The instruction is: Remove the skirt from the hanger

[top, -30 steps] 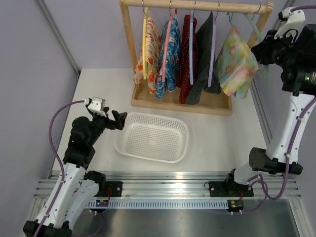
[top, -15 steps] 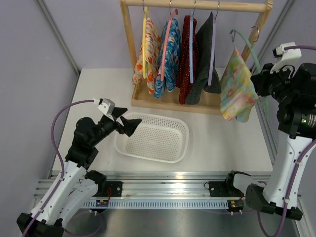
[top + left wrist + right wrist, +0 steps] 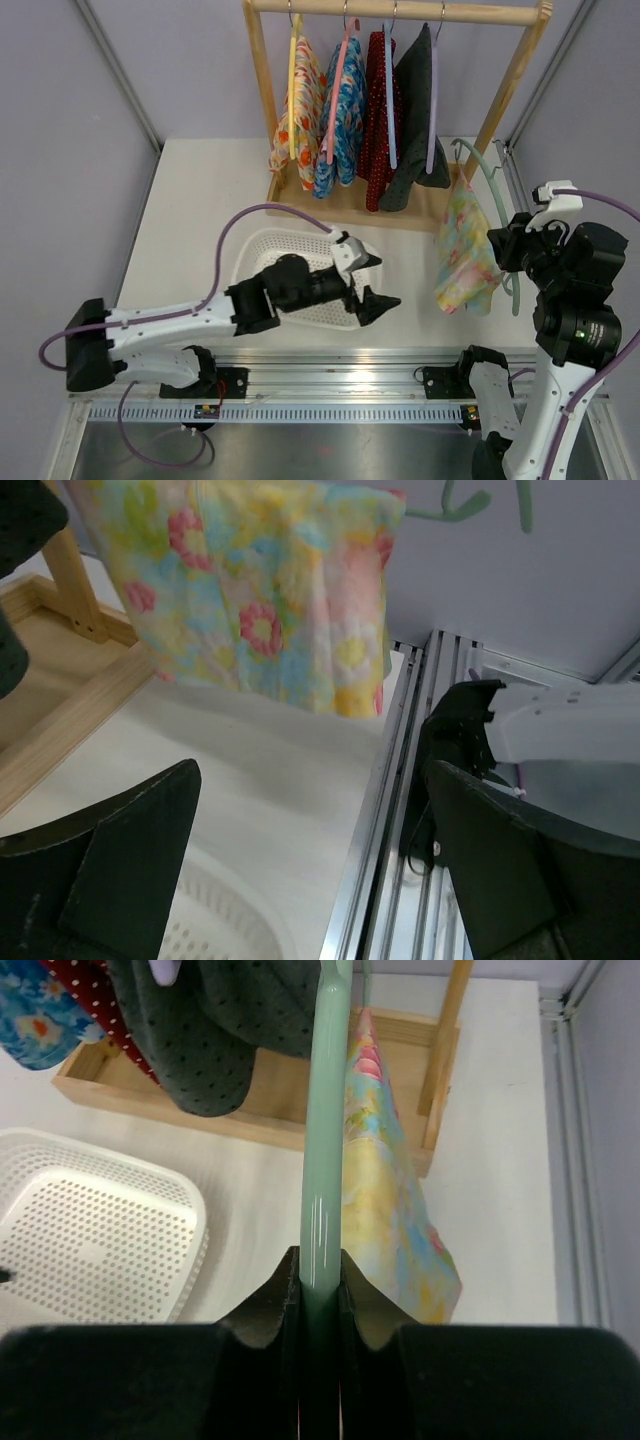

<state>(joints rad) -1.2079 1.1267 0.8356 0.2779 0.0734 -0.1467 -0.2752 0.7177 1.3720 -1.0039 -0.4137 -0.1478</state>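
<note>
A pastel floral skirt [image 3: 463,250] hangs from a pale green hanger [image 3: 495,190], off the rack and above the table at the right. My right gripper [image 3: 512,250] is shut on the hanger's bar [image 3: 325,1160], with the skirt [image 3: 385,1190] draped beside it. My left gripper [image 3: 375,290] is open and empty, stretched over the white basket's [image 3: 262,246] right end, left of the skirt and apart from it. In the left wrist view the skirt [image 3: 250,590] hangs ahead above the table, between the open fingers [image 3: 120,850].
A wooden rack [image 3: 400,12] at the back holds several other garments on hangers [image 3: 345,110]. Its wooden base [image 3: 350,205] sits behind the basket. The metal rail [image 3: 340,385] runs along the table's near edge.
My right arm has carried the hanger and skirt down and away from the rack, toward the near side. My left arm has swung right across the basket toward the skirt.
</note>
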